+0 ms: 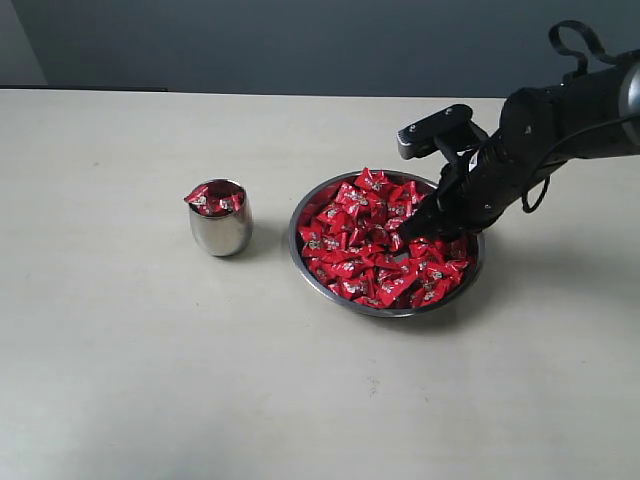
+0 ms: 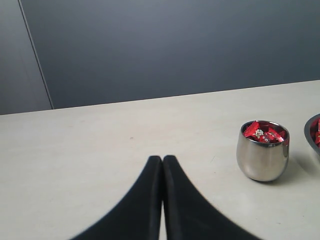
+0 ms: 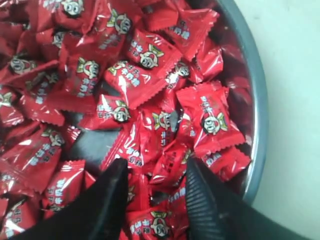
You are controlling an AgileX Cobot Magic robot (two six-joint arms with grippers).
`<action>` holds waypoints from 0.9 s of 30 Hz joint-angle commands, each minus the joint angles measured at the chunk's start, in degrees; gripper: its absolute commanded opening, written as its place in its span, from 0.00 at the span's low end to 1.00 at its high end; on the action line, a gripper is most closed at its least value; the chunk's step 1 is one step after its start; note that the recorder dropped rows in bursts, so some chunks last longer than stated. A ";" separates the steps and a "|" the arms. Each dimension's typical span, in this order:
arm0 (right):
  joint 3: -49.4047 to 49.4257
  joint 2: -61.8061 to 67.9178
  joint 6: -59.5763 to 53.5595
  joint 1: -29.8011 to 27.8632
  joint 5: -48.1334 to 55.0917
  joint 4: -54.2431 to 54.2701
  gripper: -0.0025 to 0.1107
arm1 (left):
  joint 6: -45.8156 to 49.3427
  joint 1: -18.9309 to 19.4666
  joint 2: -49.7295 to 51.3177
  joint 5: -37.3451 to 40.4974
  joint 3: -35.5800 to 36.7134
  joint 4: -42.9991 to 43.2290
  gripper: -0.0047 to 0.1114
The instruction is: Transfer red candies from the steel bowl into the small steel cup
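The steel bowl (image 1: 294, 245) sits right of centre, heaped with red candies (image 1: 360, 245). My right gripper (image 1: 408, 232) reaches down into the pile from the right. In the right wrist view it (image 3: 156, 167) stands open, with its black fingertips (image 3: 200, 185) pushed among the candies (image 3: 145, 60) near the bowl's rim (image 3: 257, 100). A candy (image 3: 170, 167) lies between them. The small steel cup (image 1: 220, 232) stands to the bowl's left, holding several candies (image 1: 214, 198). My left gripper (image 2: 162, 159) is shut and empty, well above the table, apart from the cup (image 2: 262, 160).
The pale table (image 1: 120, 370) stretches around both vessels, and a dark wall runs behind it. An edge of the bowl (image 2: 312, 131) shows beside the cup in the left wrist view. The right arm's black body (image 1: 560, 120) hangs over the table's right side.
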 commanded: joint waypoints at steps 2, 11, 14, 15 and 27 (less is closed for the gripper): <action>-0.43 0.74 -0.52 -0.31 -1.06 -0.62 0.36 | -0.07 -0.19 -0.26 -0.33 0.22 0.06 0.04; -0.43 0.74 4.36 -0.31 -0.25 -5.48 0.36 | -0.07 -0.19 -0.26 -0.33 0.22 0.06 0.04; -0.43 0.74 5.73 -0.31 0.67 -6.73 0.36 | -0.07 -0.19 -0.26 -0.33 0.22 0.06 0.04; -0.43 0.74 5.73 -0.31 0.67 -6.73 0.36 | -0.07 -0.19 -0.26 -0.33 0.22 0.06 0.04; -0.43 0.74 5.99 -0.31 0.64 -6.72 0.36 | -0.07 -0.19 -0.26 -0.33 0.22 0.06 0.04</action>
